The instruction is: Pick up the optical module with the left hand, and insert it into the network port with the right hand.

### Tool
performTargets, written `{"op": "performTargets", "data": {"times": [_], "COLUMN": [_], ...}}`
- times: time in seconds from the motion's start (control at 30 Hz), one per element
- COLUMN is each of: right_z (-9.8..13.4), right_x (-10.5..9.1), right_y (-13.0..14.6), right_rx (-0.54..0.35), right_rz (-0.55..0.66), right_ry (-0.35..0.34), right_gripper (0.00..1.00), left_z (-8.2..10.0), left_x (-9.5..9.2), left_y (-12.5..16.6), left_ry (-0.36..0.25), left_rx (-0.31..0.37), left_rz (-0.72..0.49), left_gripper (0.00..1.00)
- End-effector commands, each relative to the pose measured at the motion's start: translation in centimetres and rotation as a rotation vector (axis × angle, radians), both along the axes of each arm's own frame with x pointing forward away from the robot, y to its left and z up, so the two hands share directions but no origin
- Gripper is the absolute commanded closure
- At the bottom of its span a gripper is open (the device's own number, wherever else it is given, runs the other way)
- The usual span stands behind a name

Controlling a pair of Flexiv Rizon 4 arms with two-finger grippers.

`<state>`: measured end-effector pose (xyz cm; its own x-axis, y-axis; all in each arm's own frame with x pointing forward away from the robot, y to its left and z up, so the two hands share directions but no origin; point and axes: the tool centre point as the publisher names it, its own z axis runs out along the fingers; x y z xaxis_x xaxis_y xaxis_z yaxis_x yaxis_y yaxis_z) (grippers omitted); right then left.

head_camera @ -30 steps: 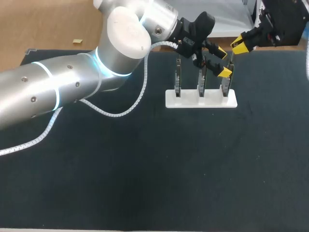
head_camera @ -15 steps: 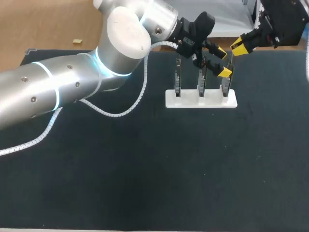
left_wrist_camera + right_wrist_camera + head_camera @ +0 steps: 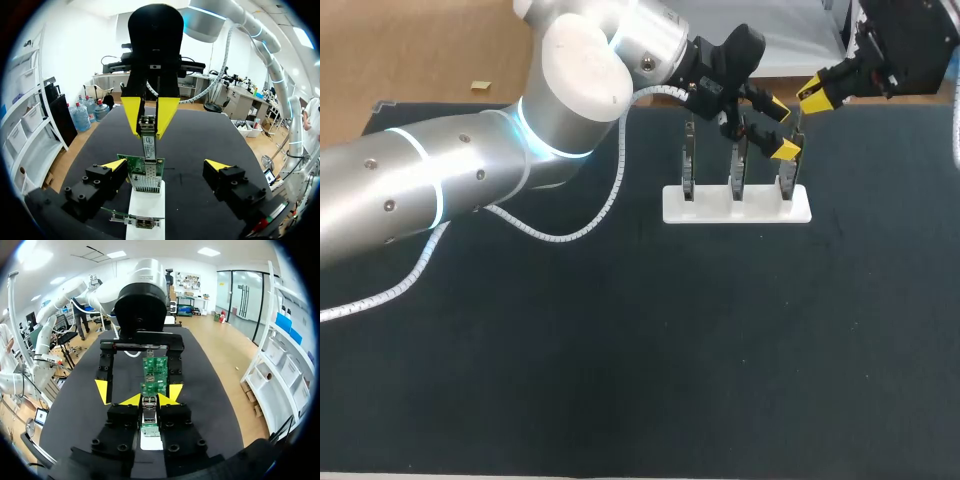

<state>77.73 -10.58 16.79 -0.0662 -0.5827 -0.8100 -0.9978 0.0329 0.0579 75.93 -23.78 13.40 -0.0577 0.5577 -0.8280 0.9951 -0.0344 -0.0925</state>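
My right gripper (image 3: 149, 129) is clenched on the optical module (image 3: 148, 142), pinching its upper end from two sides between the yellow tips. The module's long axis runs straight out along those fingers and down toward the circuit board (image 3: 131, 167), which stands upright on the white base (image 3: 145, 207). The module's free end sits at the mouth of the network port (image 3: 145, 182), the silver cage on that board; I cannot tell how deep it is in. My left gripper (image 3: 166, 166) is released, its fingers spread wide to either side of the same board and apart from both board and module. So the right arm is the one placed for the job. I judge the coming move to be a push along the module's own axis, kept in line with the port.
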Motion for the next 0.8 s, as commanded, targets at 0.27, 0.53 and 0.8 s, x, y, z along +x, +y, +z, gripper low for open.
{"op": "performTargets", "data": {"times": [0.27, 0.53, 0.8], "right_z": [0.20, 0.17, -0.04], "right_x": [-0.12, -0.22, -0.37], "right_y": [-0.02, -0.10, -0.08], "right_rx": [-0.004, -0.009, -0.013], "right_rz": [0.005, 0.009, 0.009], "right_ry": [-0.012, -0.009, -0.003], "right_gripper": [1.00, 1.00, 1.00], "left_z": [0.07, 0.07, 0.07], "left_x": [0.24, 0.24, 0.24], "left_y": [-0.15, -0.15, -0.15], "left_ry": [0.004, 0.004, 0.004], "left_rx": [0.006, 0.006, 0.006], "left_rz": [-0.003, -0.003, -0.003], "left_gripper": [0.00, 0.00, 0.00]}}
